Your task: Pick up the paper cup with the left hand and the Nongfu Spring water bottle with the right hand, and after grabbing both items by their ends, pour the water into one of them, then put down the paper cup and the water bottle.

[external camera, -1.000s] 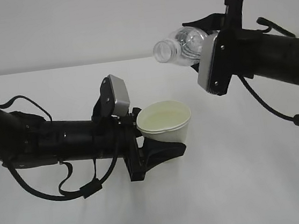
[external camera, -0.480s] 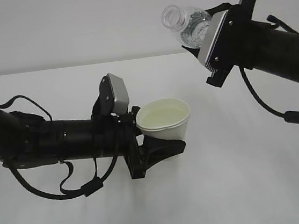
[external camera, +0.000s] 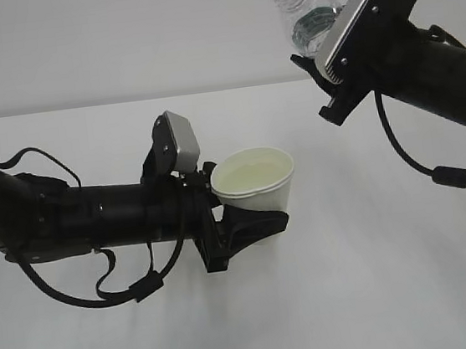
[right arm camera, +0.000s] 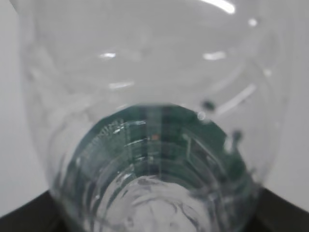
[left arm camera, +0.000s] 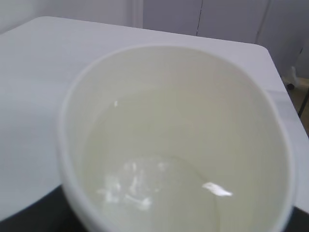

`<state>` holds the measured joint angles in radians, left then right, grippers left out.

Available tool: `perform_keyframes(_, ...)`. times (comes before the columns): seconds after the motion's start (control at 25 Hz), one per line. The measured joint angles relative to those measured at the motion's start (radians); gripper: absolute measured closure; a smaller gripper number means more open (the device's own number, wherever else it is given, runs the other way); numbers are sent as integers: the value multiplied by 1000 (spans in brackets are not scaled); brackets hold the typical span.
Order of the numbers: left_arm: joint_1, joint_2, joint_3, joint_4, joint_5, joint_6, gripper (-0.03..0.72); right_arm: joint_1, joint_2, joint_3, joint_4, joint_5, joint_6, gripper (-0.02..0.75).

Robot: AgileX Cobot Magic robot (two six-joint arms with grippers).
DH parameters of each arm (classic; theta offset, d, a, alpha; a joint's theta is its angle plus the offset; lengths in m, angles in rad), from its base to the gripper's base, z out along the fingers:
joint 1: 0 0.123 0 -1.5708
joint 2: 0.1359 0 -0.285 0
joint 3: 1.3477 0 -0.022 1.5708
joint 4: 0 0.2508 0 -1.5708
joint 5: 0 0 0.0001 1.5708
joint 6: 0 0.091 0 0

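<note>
Right hand, at one o'clock above the table, grips the base of the Nongfu Spring water bottle, mouth tilted up. Left hand, centre, clasps the paper cup low on its wall; water pools inside. Thin paper likely crushes easily; light plastic looks slippery.
</note>
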<state>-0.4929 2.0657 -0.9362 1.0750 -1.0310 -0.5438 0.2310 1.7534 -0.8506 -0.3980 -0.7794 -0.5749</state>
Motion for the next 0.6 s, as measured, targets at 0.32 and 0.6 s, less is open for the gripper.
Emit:
perform_keyframes(0.32, 0, 0, 0, -46, 0, 0, 230, 0, 0, 0, 67, -1, 66, 272)
perform_keyframes(0.6, 0, 0, 0, -65, 0, 0, 231, 0, 0, 0, 115, -1, 142, 272)
